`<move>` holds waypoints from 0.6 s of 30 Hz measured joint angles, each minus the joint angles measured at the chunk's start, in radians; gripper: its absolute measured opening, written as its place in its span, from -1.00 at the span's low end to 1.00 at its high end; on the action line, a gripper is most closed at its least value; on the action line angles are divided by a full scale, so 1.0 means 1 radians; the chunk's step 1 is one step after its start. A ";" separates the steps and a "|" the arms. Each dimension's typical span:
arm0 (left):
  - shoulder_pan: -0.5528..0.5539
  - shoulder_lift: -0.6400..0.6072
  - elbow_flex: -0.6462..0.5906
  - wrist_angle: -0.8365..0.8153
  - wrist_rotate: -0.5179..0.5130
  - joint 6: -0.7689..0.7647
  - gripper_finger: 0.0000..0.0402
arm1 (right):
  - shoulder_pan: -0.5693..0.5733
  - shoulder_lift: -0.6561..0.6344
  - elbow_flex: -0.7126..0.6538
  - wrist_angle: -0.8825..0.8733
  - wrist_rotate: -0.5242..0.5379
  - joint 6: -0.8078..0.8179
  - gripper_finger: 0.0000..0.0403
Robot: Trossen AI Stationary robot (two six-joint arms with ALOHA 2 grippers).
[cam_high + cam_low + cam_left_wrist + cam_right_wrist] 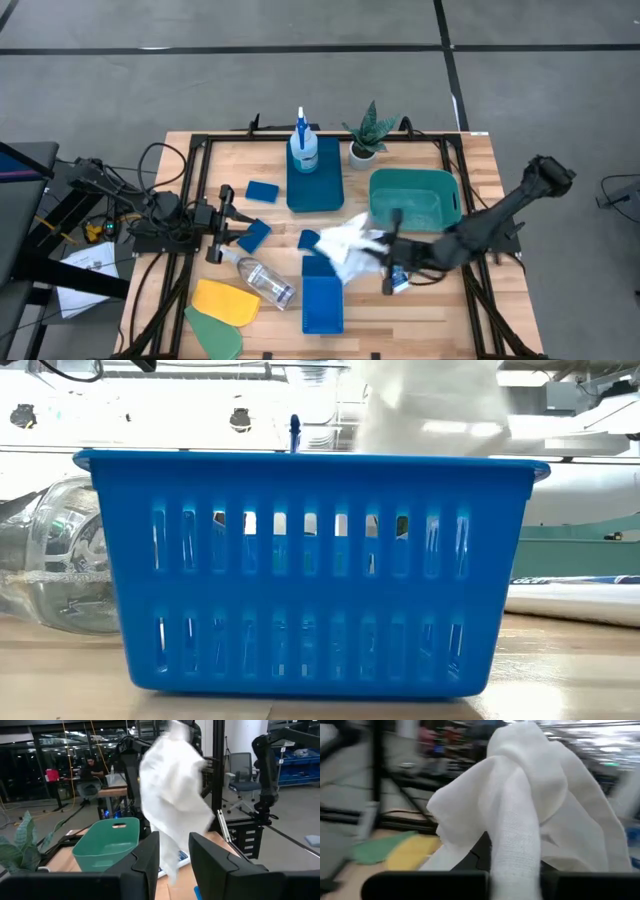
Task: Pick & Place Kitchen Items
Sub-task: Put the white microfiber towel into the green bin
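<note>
White cloth (352,243) hung from my right gripper (385,245), clamped tight, just over the near blue tray (322,300). My left gripper (222,230) waited empty, jaws a little apart. I judged most was left: clear bottle (262,277), sponges (262,190), yellow cloth (225,300), green cloth (215,335).

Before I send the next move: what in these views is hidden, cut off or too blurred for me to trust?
- Right gripper fingers: wrapped by the white cloth in the right wrist view; the high view shows them too small.
- Low view: the blue basket blocks most of the table behind it, and the cloth is cut off by the top edge.
- Clear bottle: partly behind the basket, cut by the low view's left edge.
- Left wrist view: cloth blurred.
</note>
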 joint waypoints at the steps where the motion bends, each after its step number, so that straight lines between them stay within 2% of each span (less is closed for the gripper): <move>1: 0.000 0.000 0.000 0.000 0.000 0.000 -0.49 | 0.021 -0.026 -0.018 0.002 0.072 -0.009 -0.99; 5: 0.000 0.000 0.000 0.001 0.000 0.000 -0.49 | 0.084 -0.100 -0.091 0.001 0.323 -0.042 -0.99; 8: 0.000 0.000 0.000 0.007 0.000 0.000 -0.49 | 0.115 -0.150 -0.132 0.003 0.458 -0.063 -0.99; 13: 0.000 0.000 0.000 0.009 0.000 0.000 -0.49 | 0.141 -0.217 -0.176 -0.005 0.586 -0.067 -1.00; 18: 0.000 0.000 0.000 0.008 0.000 0.006 -0.49 | 0.146 -0.229 -0.183 -0.042 0.691 -0.070 -1.00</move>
